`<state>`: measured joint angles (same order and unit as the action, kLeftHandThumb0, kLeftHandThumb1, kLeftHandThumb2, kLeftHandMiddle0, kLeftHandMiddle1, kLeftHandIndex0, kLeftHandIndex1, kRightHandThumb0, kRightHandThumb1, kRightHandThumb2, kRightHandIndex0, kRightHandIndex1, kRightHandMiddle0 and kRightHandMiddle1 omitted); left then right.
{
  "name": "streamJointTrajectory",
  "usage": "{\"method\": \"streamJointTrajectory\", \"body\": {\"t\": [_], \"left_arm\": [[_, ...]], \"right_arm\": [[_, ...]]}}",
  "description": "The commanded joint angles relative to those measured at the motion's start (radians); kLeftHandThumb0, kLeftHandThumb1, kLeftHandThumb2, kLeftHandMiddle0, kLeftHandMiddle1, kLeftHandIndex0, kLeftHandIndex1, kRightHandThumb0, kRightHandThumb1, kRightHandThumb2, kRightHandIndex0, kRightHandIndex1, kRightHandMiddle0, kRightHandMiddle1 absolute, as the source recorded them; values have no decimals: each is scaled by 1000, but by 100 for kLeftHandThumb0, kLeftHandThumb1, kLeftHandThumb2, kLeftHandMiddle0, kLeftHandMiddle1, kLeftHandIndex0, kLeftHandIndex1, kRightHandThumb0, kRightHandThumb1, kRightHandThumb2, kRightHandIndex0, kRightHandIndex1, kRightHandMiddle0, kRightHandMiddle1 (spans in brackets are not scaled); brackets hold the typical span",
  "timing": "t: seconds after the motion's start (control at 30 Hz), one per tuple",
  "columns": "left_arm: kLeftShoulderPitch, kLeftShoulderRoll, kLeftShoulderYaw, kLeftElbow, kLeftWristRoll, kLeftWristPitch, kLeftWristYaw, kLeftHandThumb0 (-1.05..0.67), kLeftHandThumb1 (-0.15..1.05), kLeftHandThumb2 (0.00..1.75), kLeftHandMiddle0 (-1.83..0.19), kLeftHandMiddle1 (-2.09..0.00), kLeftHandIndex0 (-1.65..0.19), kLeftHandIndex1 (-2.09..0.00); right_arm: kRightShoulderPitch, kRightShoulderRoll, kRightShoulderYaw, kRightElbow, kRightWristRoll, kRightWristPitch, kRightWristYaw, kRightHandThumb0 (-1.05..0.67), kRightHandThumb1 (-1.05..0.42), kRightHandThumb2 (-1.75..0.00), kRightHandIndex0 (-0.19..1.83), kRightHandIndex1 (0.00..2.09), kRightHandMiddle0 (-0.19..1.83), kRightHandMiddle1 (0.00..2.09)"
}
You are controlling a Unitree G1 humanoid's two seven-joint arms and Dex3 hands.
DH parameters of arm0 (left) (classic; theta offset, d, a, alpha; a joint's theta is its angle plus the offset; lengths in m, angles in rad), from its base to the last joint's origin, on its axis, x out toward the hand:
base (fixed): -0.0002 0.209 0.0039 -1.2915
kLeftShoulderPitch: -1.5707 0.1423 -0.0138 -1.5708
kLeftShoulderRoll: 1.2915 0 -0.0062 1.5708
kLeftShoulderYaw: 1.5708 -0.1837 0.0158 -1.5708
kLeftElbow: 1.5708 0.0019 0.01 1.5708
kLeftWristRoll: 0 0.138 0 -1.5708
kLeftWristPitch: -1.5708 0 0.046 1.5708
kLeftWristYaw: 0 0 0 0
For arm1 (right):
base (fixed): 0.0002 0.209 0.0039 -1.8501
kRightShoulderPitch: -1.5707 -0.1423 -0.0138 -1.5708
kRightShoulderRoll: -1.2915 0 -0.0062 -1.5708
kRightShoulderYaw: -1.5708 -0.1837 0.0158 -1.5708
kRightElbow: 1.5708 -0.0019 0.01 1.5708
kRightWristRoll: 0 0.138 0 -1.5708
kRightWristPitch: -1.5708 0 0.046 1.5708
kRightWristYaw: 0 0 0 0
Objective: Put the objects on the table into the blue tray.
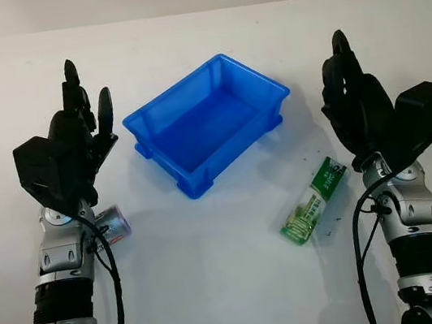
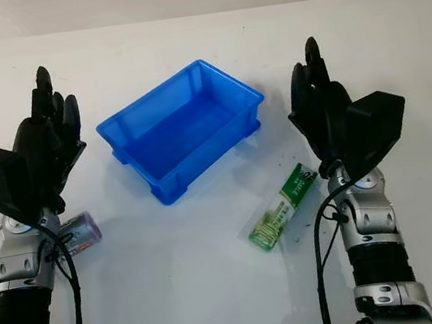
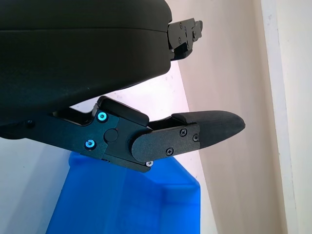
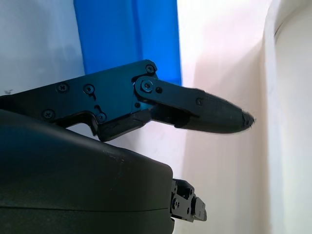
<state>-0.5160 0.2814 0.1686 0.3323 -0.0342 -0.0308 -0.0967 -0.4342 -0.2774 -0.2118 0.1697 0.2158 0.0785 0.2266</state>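
White and bare, the surface (image 1: pixel 236 290) carries a blue tray (image 1: pixel 208 122) toward its far middle, set at a slant and holding nothing; a green packet (image 1: pixel 314 200) is laid flat near the tray's right corner, just beside the right hand (image 1: pixel 354 99); a small can (image 1: pixel 114 224) is tipped on its side, partly hidden under the left wrist; the left hand (image 1: pixel 79 130) is raised open beside the tray's left end, nothing being held; the right hand is likewise open and empty; both objects are judged not yet moved, each within reach of the nearer hand.
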Motion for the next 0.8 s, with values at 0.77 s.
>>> {"method": "streamJointTrajectory", "body": {"t": [0.77], "left_arm": [[1, -1, -14, -4, 1, -24, -8, -76, 105, 64, 19, 0, 19, 0]], "right_arm": [[291, -684, 37, -491, -353, -184, 521, -43, -77, -4, 22, 8, 25, 6]]}}
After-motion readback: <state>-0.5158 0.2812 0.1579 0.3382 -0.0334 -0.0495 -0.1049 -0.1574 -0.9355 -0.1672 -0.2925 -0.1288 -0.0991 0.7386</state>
